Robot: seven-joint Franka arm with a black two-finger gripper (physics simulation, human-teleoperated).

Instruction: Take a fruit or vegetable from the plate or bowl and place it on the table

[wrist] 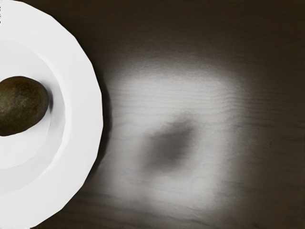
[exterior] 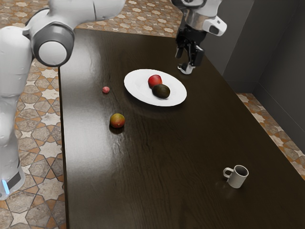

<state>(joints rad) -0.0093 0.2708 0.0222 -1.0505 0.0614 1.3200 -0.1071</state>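
Dark worktop: plate bears avocado and red fruit; gripper, at its two o'clock in exterior view, spread, empty; transfer seemingly pending.

Dark wood table, glossy in patches.
Fine grain lines its surface; the plate is smooth white, the avocado rough-skinned.

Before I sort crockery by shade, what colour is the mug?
Light grey mug, clearest in the exterior view.

Dark grey walls, patterned tile floor
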